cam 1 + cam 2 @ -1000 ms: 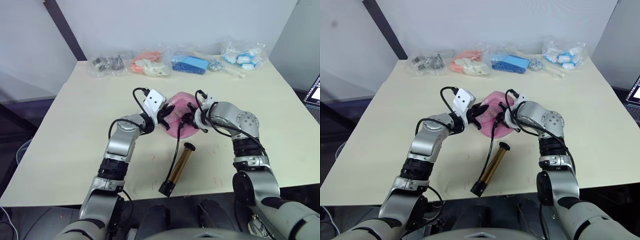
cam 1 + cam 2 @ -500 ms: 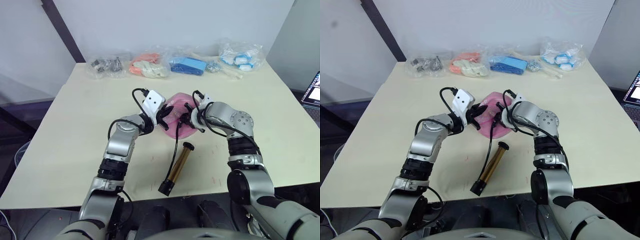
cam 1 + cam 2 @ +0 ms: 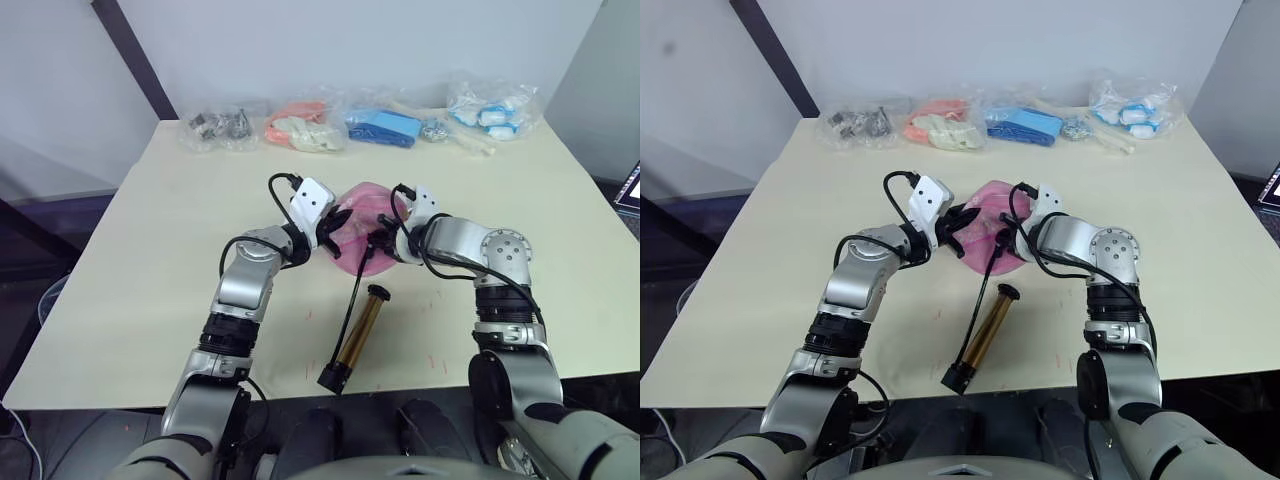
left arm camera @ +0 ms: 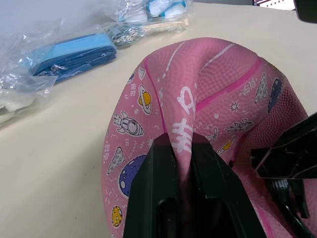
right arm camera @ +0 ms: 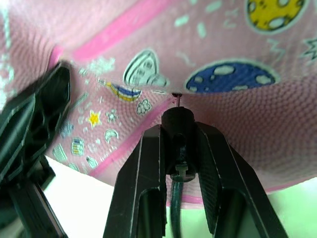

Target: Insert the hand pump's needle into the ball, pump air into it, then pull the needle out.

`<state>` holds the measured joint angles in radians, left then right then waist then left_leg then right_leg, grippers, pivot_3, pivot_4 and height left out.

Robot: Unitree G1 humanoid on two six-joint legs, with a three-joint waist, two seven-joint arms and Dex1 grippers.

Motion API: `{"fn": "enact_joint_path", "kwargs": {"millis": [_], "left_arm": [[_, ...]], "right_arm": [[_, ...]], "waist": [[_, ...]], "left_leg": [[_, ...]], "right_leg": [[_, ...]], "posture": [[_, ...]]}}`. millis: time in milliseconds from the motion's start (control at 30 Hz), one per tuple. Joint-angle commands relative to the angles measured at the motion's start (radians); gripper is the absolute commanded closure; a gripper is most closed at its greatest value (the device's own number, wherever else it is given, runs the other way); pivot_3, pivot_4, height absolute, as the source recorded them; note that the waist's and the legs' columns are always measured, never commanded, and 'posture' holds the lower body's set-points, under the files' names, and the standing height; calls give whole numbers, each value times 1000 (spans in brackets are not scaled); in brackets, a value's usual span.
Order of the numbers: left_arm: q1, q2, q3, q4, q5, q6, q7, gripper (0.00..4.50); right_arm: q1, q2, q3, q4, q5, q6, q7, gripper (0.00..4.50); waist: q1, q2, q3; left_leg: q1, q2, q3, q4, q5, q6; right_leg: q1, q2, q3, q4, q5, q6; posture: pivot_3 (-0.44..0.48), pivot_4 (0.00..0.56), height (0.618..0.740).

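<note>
A: How is the ball (image 3: 360, 225) looking?

B: It is sitting near the middle of the table (image 3: 130, 260), pink with little rockets and planets printed on it, and it is caved in so one edge is folding up into a ridge.

A: Is anything differing from a second ago?

B: Hardly. Both arms are staying where they were on the ball, and the pump (image 3: 358, 338) is lying in the same spot in front of it, its hose (image 3: 352, 297) running up to the right gripper.

A: What is the left gripper (image 4: 181, 148) doing?

B: It is pinching that folded ridge, fingers narrowed on the rubber.

A: And the right gripper (image 5: 179, 133)?

B: It is clamping the black fitting of the needle (image 5: 176, 99), whose tip is touching the ball's skin beside a blue planet print.
</note>
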<state>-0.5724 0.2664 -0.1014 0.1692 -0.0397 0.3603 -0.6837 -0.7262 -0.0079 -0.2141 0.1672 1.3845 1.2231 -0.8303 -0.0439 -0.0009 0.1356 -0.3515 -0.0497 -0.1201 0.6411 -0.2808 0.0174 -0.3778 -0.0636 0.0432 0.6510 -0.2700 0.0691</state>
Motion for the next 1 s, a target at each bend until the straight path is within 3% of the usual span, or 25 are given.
{"fn": "enact_joint_path", "kwargs": {"millis": [33,333,500,1000], "left_arm": [[23,-27,-115,76,9,8,-72,4435],[14,-29,-119,99,15,-17,-81,4435],[13,-27,-122,103,16,-21,-85,4500],[13,-35,-114,110,23,-20,-65,4500]], "right_arm": [[5,17,19,-75,6,16,28,4166],[4,-2,23,-117,-67,38,107,4166],[3,-13,22,-126,-102,62,139,1854],[81,-154,109,-415,-191,195,281,1854]], "waist": [[4,1,1],[6,2,2],[17,4,3],[37,4,4]], "left_leg": [[-1,0,-1,0,0,0],[-7,-1,-5,0,0,-1],[-9,-2,-8,0,1,-1],[-20,-10,-16,-2,1,-3]], "right_leg": [[0,0,-1,0,0,-1],[-2,0,-5,-5,3,-2],[-2,-1,-8,-7,3,-2],[-7,-9,-17,-11,2,-2]], "posture": [[0,150,740],[0,150,740],[0,150,740],[0,150,740]]}}
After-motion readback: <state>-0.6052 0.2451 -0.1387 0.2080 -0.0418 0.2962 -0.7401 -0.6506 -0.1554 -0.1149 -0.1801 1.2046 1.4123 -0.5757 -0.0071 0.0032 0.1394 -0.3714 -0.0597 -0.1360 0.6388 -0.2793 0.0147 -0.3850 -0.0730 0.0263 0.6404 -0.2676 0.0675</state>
